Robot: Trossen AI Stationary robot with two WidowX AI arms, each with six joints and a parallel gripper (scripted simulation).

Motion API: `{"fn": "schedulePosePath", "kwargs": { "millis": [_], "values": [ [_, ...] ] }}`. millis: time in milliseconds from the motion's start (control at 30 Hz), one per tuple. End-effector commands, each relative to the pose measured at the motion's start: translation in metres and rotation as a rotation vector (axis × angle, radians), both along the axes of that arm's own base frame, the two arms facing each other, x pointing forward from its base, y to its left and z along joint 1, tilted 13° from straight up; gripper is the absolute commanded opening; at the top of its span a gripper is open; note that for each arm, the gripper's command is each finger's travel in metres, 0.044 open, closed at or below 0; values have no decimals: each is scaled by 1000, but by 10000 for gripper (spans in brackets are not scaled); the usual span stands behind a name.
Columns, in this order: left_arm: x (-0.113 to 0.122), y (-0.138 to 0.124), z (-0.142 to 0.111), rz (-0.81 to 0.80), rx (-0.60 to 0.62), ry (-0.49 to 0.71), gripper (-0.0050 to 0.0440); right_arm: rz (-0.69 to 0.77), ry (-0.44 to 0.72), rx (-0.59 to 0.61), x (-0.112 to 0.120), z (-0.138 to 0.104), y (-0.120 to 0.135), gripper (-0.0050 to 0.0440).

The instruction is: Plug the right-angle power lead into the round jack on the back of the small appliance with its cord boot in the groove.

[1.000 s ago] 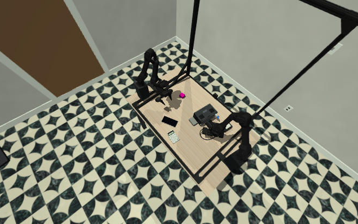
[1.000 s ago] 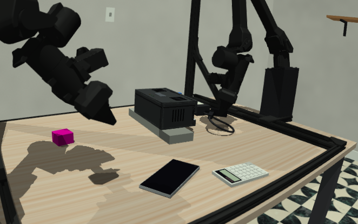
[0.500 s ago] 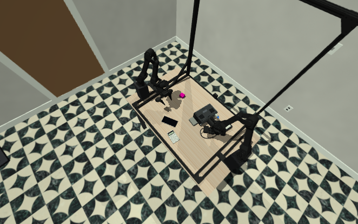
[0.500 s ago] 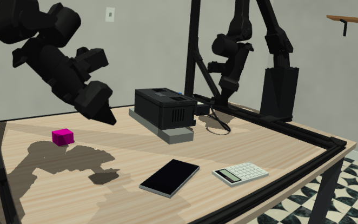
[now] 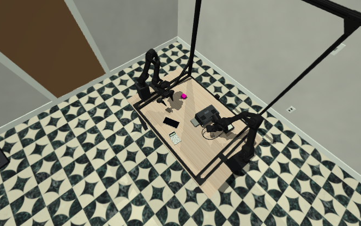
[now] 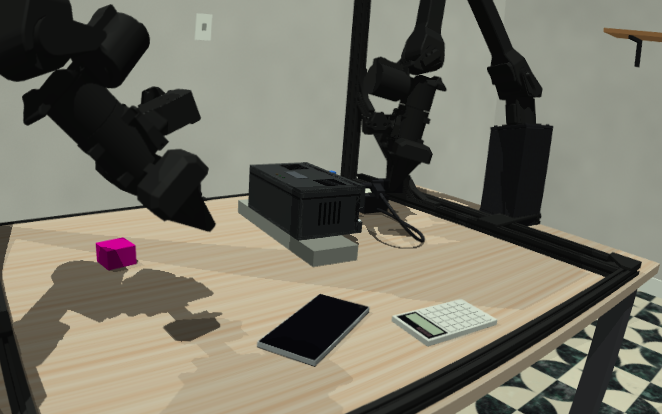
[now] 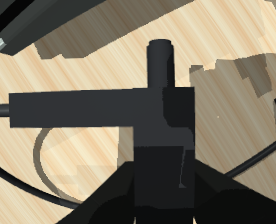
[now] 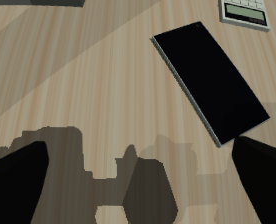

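The dark appliance [image 5: 206, 114] [image 6: 325, 211] stands on a grey base [image 6: 336, 251]; part of it shows at top left in the left wrist view [image 7: 49, 22]. My left gripper [image 7: 160, 169] [image 6: 396, 186] is shut on the right-angle plug. The plug's round barrel [image 7: 160, 67] points away from the fingers, and its long boot [image 7: 69, 110] sticks out sideways. The plug is off the table, beside the appliance's back and apart from it. The jack and groove cannot be made out. The black cord [image 6: 422, 237] [image 7: 256, 160] hangs in a loop. My right gripper [image 8: 142, 149] [image 5: 168, 102] is open and empty above the table.
The power brick [image 5: 230, 127] lies behind the appliance, close to my left arm. A black tablet [image 5: 171, 122] [image 6: 315, 329] [image 8: 209, 80], a white calculator [image 5: 174, 138] [image 6: 446, 321] [image 8: 245, 15] and a magenta block [image 5: 184, 96] [image 6: 116, 253] lie on the table. Black frame rails [image 6: 508, 360] edge it.
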State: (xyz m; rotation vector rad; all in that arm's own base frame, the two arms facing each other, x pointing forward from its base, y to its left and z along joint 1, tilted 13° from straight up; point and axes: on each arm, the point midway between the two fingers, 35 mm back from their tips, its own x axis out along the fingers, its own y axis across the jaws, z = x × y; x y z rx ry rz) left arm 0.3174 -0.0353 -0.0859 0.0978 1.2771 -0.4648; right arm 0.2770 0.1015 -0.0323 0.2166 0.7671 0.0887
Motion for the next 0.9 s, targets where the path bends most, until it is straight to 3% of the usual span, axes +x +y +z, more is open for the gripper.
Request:
{"fn": "schedulePosePath", "kwargs": {
  "millis": [0, 567, 867],
  "values": [
    [8, -7, 1, 78, 11, 15, 0, 1, -3, -4, 0, 0, -1, 400],
    [34, -41, 8, 449, 16, 42, 0, 1, -3, -4, 0, 0, -1, 400],
    [35, -43, 8, 466, 6, 44, 0, 1, -3, -4, 0, 0, -1, 400]
  ]
}}
